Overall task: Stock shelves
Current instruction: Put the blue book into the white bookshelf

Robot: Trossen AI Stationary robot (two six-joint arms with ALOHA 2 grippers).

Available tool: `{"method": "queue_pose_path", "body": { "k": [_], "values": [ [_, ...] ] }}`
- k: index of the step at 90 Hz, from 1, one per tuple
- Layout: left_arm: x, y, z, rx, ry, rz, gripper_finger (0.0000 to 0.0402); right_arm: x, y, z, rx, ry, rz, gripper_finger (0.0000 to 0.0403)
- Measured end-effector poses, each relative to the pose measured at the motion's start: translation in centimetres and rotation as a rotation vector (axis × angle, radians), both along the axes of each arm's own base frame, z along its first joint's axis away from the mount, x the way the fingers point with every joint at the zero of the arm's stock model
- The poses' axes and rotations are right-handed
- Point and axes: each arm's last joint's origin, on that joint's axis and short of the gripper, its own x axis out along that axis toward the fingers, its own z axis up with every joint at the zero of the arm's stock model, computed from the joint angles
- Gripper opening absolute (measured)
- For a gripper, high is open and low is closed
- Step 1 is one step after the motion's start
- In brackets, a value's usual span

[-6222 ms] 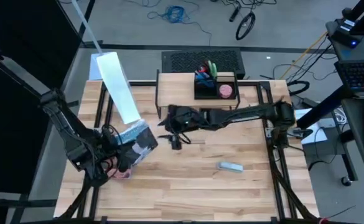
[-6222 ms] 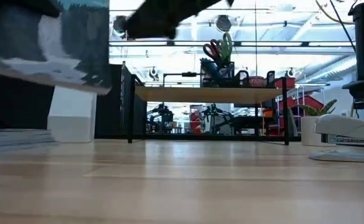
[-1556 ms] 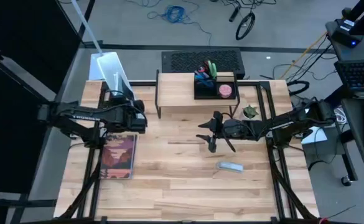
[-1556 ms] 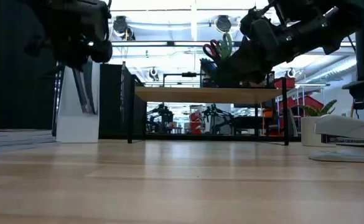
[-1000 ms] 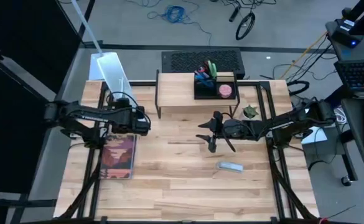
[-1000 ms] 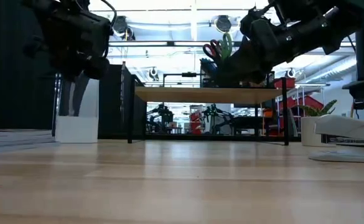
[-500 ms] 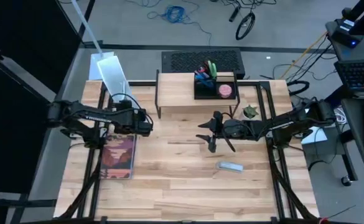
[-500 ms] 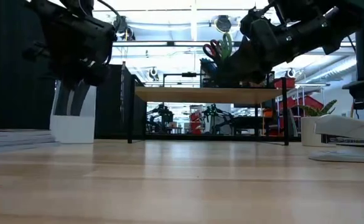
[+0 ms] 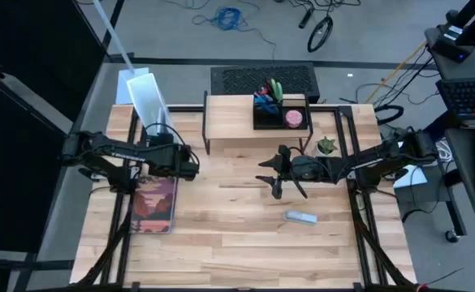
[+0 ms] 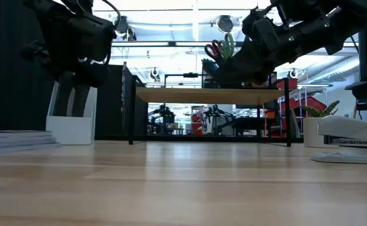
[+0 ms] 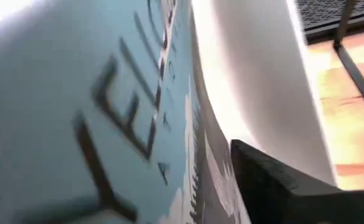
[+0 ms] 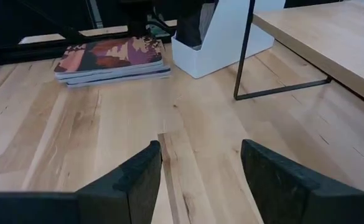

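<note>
At the desk's far edge, seen from above, stands the low riser shelf with a pale wooden top on thin black legs [image 9: 253, 130], a small black organizer tray [image 9: 280, 113] on its right half; the left gripper [image 9: 187, 162] hangs near the desk's left edge, just off the shelf's left end, beside a tall white magazine file box [image 9: 149, 101] and over the far end of a stack of magazines with reddish covers [image 9: 154, 203], while the right gripper [image 9: 274, 180] waits mid-desk in front of the shelf, a small pale stapler [image 9: 301, 216] nearer the front edge. From desk height, the shelf's long top runs level across the middle and the left gripper [image 10: 76, 47] hovers above the white box. In the left wrist view a teal printed magazine cover [image 11: 88, 112] fills the frame, pressed against one dark finger [image 11: 294, 186], the box's white wall just beyond; I judge the fingers pinched on it. In the right wrist view the right gripper's fingers stand spread and empty. The coming move likely turns on the box standing right by the held magazine, which the left arm alone can reach.
</note>
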Motion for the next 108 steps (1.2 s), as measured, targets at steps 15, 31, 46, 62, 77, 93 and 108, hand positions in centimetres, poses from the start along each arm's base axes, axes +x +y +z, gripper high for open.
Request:
{"method": "queue_pose_path", "body": {
  "k": [15,31,46,62,77,93,108],
  "values": [
    [0.2,-0.9,0.7,0.003,0.005,-0.046,0.0218,0.0,0.0,0.0,0.013,-0.003,-0.005,0.0201],
    [0.1,-1.7,1.6,0.019,0.010,-0.061,0.0228,0.0,0.0,0.0,0.019,-0.004,-0.007,0.0201],
    [-0.3,-2.4,2.3,0.050,0.000,-0.054,0.0220,0.0,0.0,0.0,0.021,-0.004,-0.009,0.0201],
    [-0.5,-2.8,2.5,0.023,0.002,-0.072,0.0203,0.0,0.0,0.0,0.043,-0.009,-0.017,0.0201],
    [-0.5,-3.2,2.5,0.026,-0.007,-0.088,0.0186,0.0,0.0,0.0,0.043,-0.009,-0.017,0.0201],
    [-0.3,-4.4,2.9,0.020,-0.004,-0.164,0.0180,0.0,0.0,0.0,0.043,-0.010,-0.017,0.0201],
    [0.3,-5.5,4.1,-0.004,0.058,-0.292,0.0180,0.0,0.0,0.0,0.043,-0.010,-0.017,0.0201]
  ]
}}
